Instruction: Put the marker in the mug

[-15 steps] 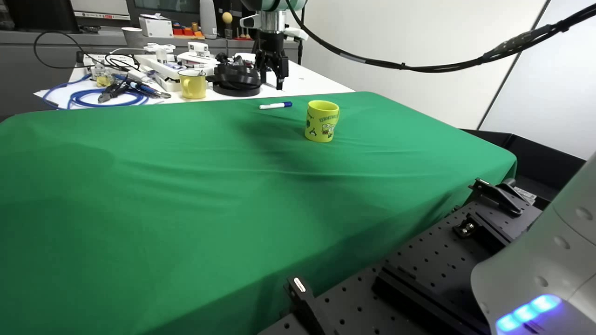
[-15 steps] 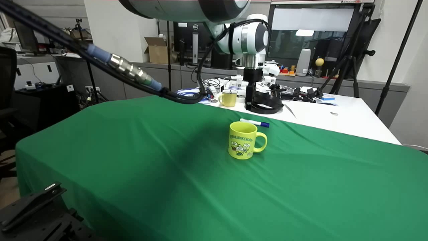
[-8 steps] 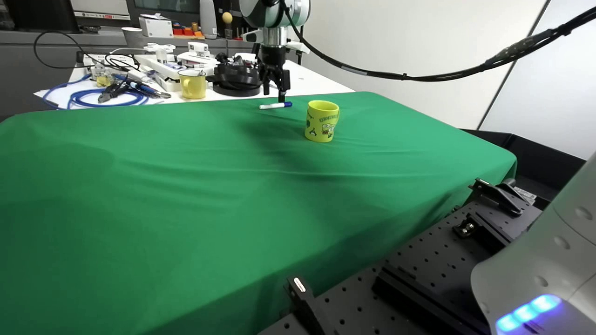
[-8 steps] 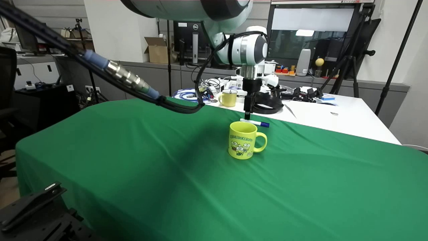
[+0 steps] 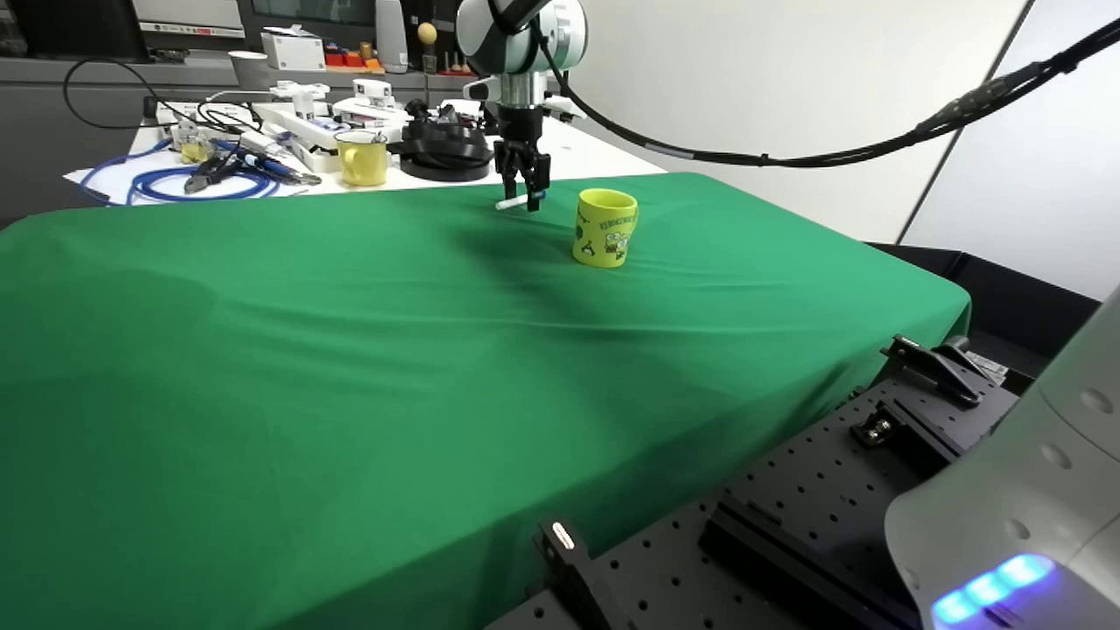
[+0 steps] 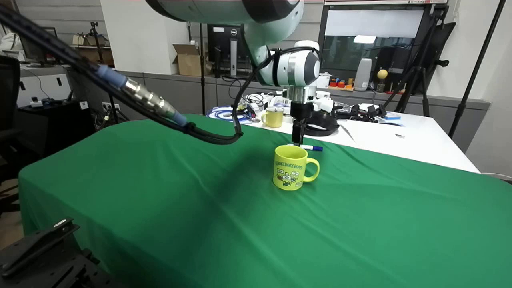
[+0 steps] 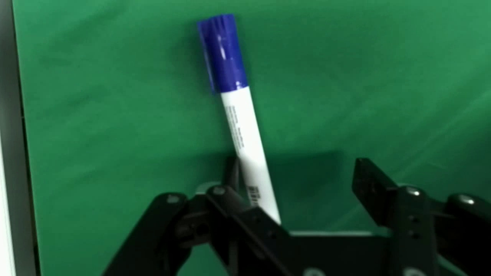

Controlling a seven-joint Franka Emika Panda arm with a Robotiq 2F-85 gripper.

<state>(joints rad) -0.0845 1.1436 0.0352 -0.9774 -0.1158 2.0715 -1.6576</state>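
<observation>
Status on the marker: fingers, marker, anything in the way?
Fingers open. Marker between them on green cloth, close to one, not gripped. Mug upright nearby, likeliest bump risk.

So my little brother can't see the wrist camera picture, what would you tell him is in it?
A white marker with a blue cap lies on a green cloth, cap toward the top. At the bottom is the open gripper, with the marker between its two dark fingers, much nearer the one on the picture's left.
</observation>
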